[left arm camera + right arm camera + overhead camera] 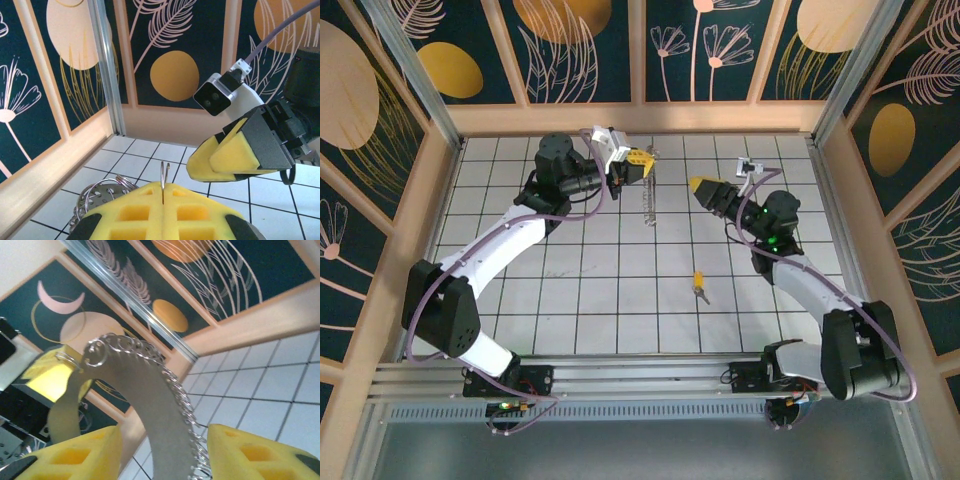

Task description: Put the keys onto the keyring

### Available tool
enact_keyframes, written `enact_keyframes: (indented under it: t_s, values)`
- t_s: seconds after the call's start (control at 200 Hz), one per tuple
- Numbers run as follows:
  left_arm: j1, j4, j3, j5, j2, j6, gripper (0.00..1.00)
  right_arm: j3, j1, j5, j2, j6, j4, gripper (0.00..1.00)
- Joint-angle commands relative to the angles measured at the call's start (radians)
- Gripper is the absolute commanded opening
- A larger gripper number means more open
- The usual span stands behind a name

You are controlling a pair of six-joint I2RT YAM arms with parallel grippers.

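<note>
Seen from above, the left gripper point(632, 160) sits at the far end of the keyring point(646, 195). Its jaws are shut on a thin wire loop of the keyring, which the left wrist view shows pinched between the yellow pads. The keyring, a stiff, curved metal band edged with small wire rings, extends from that grip toward the arm bases. It is probably held up this way so that its end is free for threading.

Just right of the keyring and apart from it, the right gripper point(701, 186) points at it with its jaws partly open, holding nothing. It looks ready to steady the keyring or to fetch the key.

The key point(698, 285), tiny with a yellow head, lies flat on the tiles, well apart from the keyring, to its right and nearer the bases. It is untouched, so threading has not begun.
</note>
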State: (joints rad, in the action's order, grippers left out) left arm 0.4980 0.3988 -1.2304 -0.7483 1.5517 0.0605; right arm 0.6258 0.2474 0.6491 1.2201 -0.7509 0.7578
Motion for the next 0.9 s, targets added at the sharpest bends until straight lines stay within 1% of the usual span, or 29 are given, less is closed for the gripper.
enact_keyframes:
  t_s: [0.0, 0.28, 0.415, 0.5, 0.711, 0.896]
  values:
    - [0.007, 0.022, 0.015, 0.031, -0.052, 0.033, 0.0, 0.002, -0.006, -0.071, -0.05, 0.062, -0.237, 0.49]
    - [0.007, 0.024, 0.067, 0.091, -0.091, 0.039, 0.0, -0.032, -0.003, -0.255, -0.135, 0.12, -0.701, 0.48]
    - [0.006, 0.022, 0.084, 0.099, -0.102, 0.036, 0.0, -0.082, 0.024, -0.313, -0.161, 0.116, -0.8, 0.47]
    - [0.007, 0.029, 0.095, 0.1, -0.109, 0.032, 0.0, -0.095, 0.074, -0.359, -0.159, 0.118, -0.852, 0.45]
    - [0.007, 0.055, 0.109, 0.097, -0.114, 0.019, 0.0, -0.076, 0.253, -0.547, -0.095, 0.118, -0.978, 0.42]
    - [0.007, 0.058, 0.118, 0.093, -0.118, 0.02, 0.0, -0.046, 0.353, -0.653, -0.027, 0.11, -1.04, 0.41]
